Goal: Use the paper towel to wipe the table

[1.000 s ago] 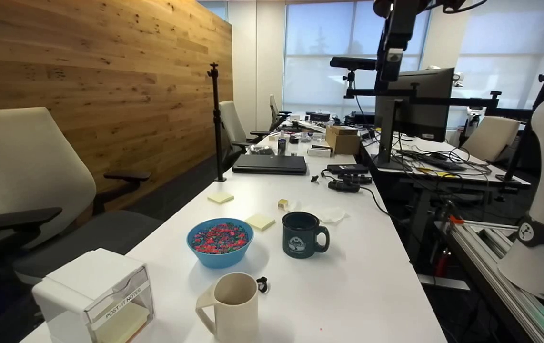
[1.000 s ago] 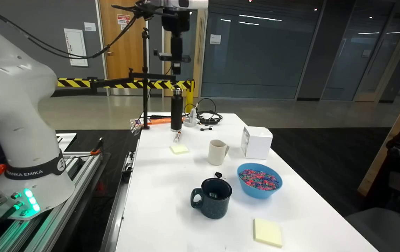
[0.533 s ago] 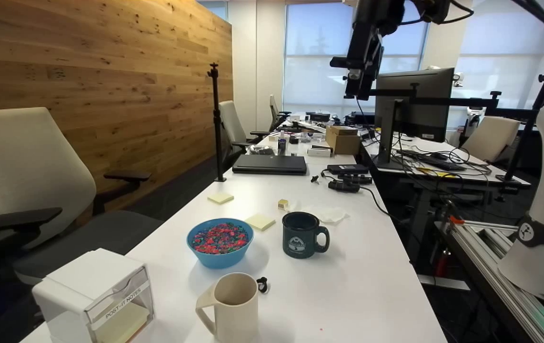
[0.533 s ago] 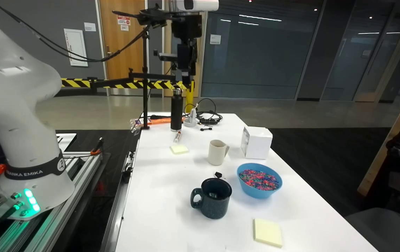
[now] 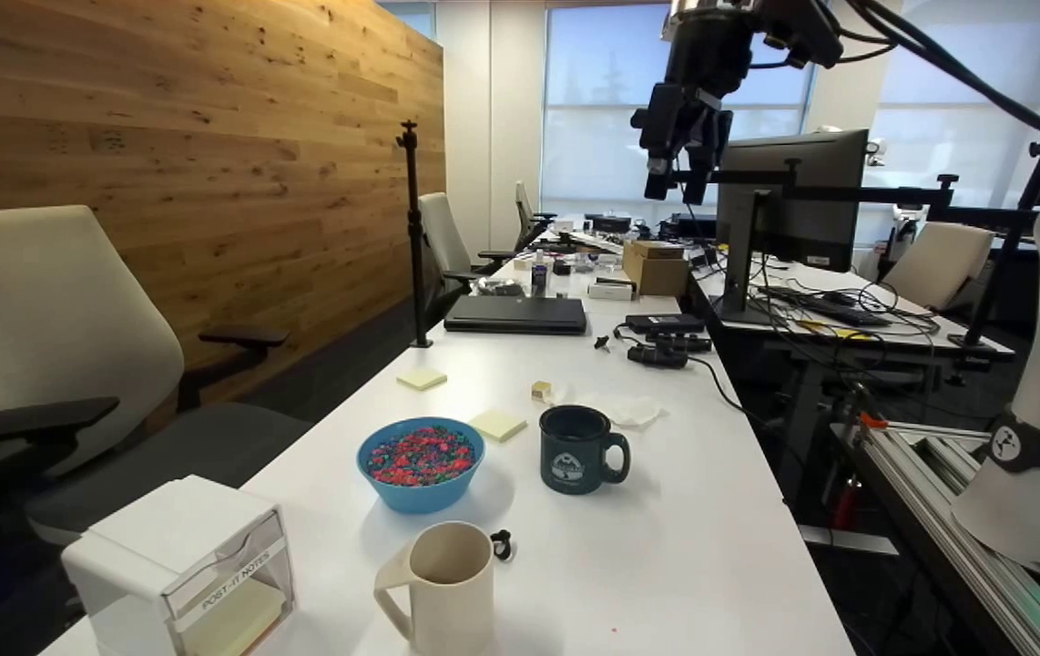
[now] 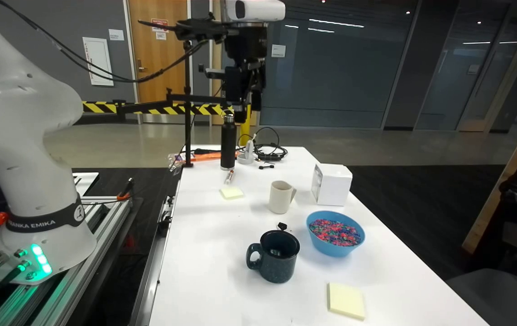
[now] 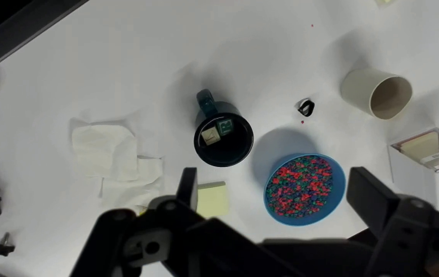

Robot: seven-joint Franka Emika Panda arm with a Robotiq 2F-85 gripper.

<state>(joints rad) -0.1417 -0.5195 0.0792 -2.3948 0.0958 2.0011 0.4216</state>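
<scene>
The paper towel (image 7: 106, 154) lies crumpled on the white table (image 7: 127, 77), left of the dark mug in the wrist view. In an exterior view the towel (image 5: 637, 412) is partly hidden behind the mug. The table also shows in both exterior views (image 5: 666, 565) (image 6: 204, 271). My gripper (image 7: 277, 179) is open and empty, its two fingers wide apart. It hangs high above the table in both exterior views (image 5: 676, 189) (image 6: 248, 111), apart from the towel.
The dark mug (image 7: 223, 148) holds letter blocks. A blue bowl (image 7: 300, 190) of colored bits, a beige mug (image 5: 447, 583), a white note box (image 5: 178, 556) and yellow note pads (image 5: 498, 425) stand nearby. A laptop (image 5: 515, 314) and cables lie beyond the towel.
My gripper has moved left and down in an exterior view and has turned, so both fingers now show apart. The towel, mugs and bowl have not moved.
</scene>
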